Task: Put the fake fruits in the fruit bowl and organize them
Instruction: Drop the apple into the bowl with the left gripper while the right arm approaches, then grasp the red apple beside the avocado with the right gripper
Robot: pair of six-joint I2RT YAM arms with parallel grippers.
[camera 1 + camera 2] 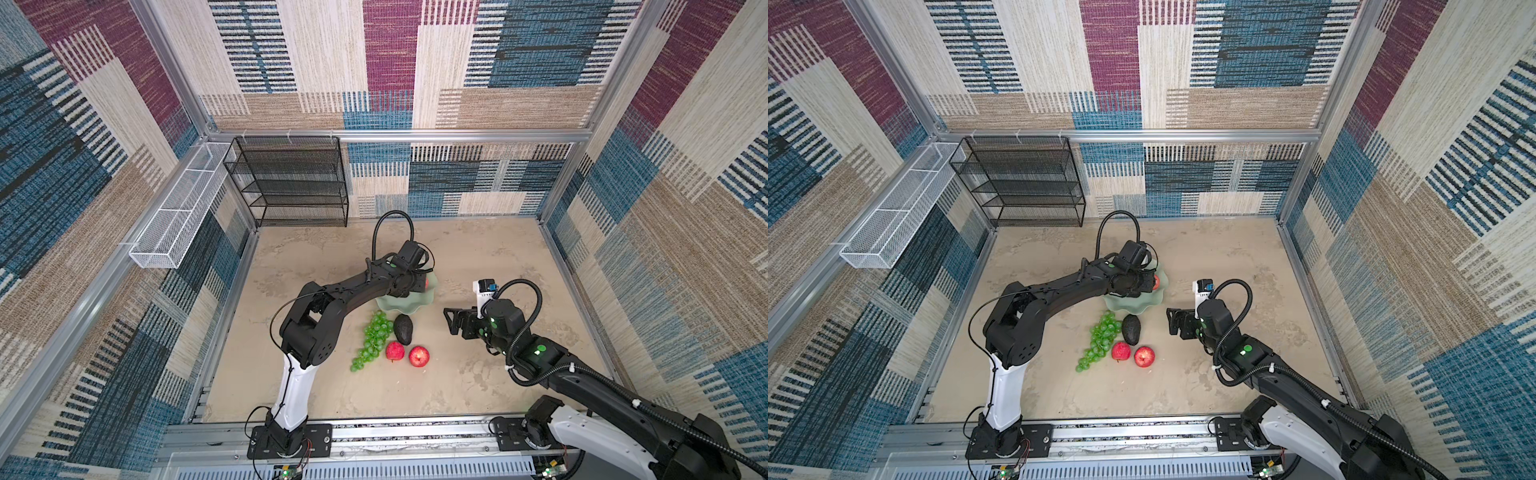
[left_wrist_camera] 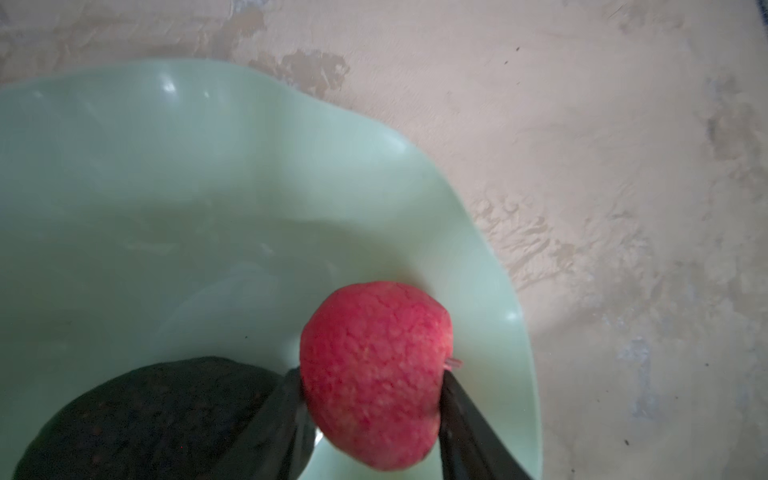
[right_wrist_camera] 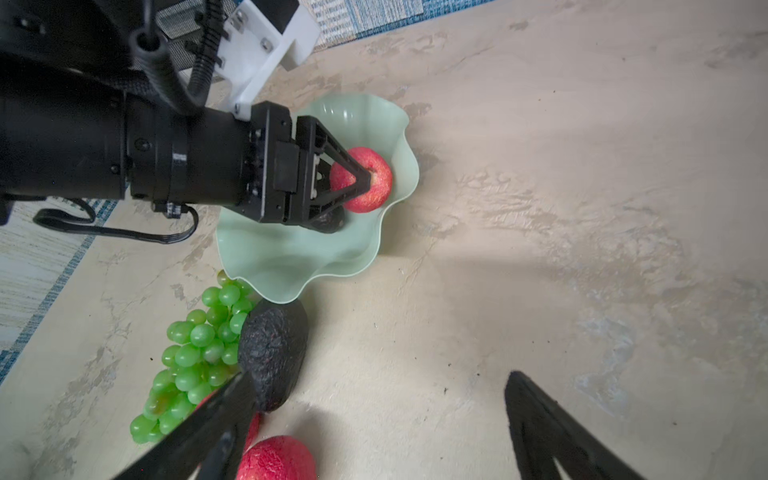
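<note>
My left gripper [image 2: 372,376] is shut on a red apple [image 2: 374,332], held just over the right side of the pale green fruit bowl [image 2: 166,187] [image 1: 409,306]. A dark avocado [image 2: 158,419] lies inside the bowl beside it. On the table in front of the bowl lie the green grapes [image 1: 372,340], a second avocado [image 1: 403,329] and two red apples [image 1: 395,351] [image 1: 419,356]. My right gripper [image 1: 451,322] [image 3: 379,377] hovers open to the right of these fruits, with nothing between its fingers.
A black mesh shelf rack [image 1: 291,183] stands at the back left against the wall. A white wire basket [image 1: 178,208] hangs on the left frame. Bare table lies to the right of the bowl [image 1: 1133,306].
</note>
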